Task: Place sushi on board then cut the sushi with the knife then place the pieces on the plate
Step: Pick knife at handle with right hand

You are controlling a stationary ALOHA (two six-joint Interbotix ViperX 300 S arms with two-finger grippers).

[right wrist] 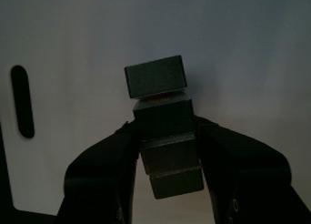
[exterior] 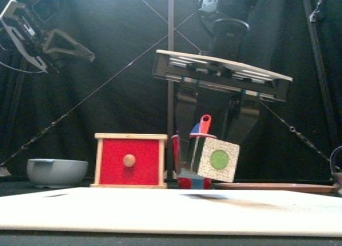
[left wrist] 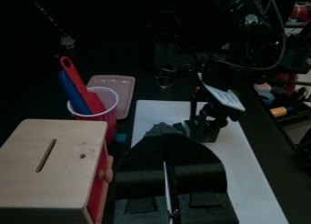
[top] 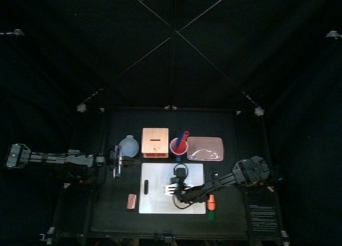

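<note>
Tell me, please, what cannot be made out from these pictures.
Right wrist view: the jaws of the right gripper cover the lower blocks of the sushi roll.
Top view: the small red item at the front left is too small to identify.
Front view: the rim of the bowl hides its inside.

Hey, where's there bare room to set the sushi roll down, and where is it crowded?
The white board is bare on its left half and front, beside the right gripper holding the sushi roll. The pink tray looks empty too. Crowded: the back row of bowl, wooden box and red cup.
</note>
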